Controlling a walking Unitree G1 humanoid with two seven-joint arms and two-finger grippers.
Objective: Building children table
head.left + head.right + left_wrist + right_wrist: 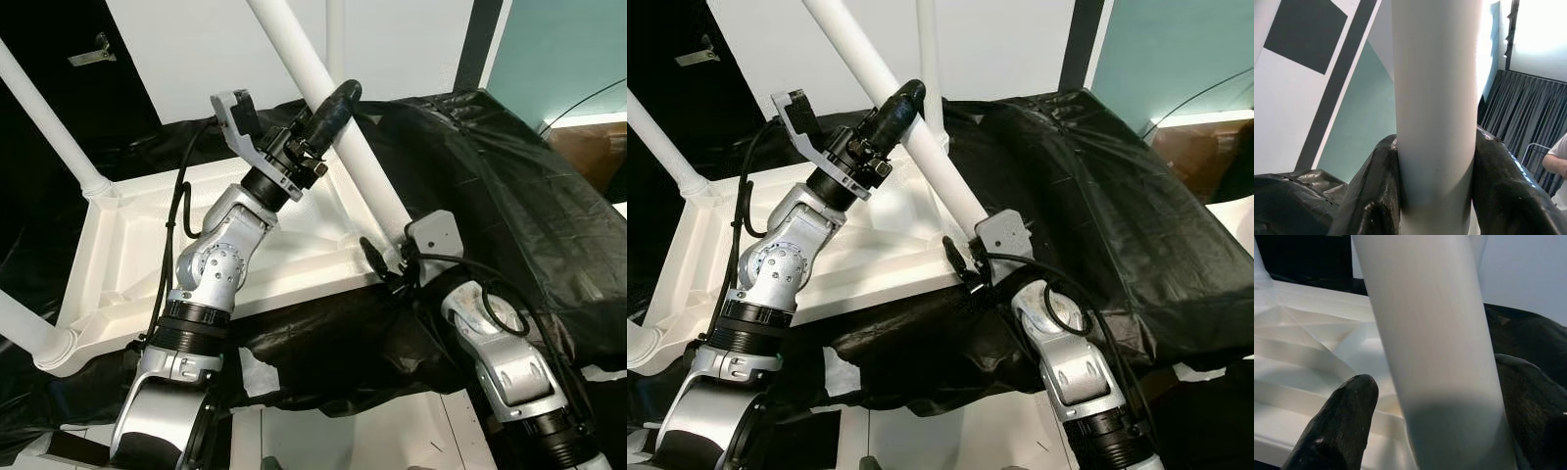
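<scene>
1. A wrinkled black plastic sheet [509, 186] covers the surface that carries the work, and rises into a mound on the robot's right.
2. The white plastic children's table top [147, 264] lies upside down on the sheet, its ribbed underside facing up, in front of the robot and towards its left.
3. Long white round table legs stand up from it: one at the far left corner [44, 122], one at the near left corner [24, 333], and one slanted leg [338, 117] rising from the near right corner socket [392, 257].
4. The left hand [328, 108] reaches up and over the underside and is clamped on the slanted leg part-way up; in the left wrist view its fingers [1376, 196] press on both sides of the tube.
5. The right hand [377, 259] sits low at the base of the same leg, just beside the corner socket. In the right wrist view one finger [1342, 426] stands off the tube with a gap while the other lies beside it, so the grip is loose rather than closed.
6. A person's arm in a white sleeve [1557, 161] shows at the edge of the left wrist view, near a dark curtain [1518, 112].
</scene>
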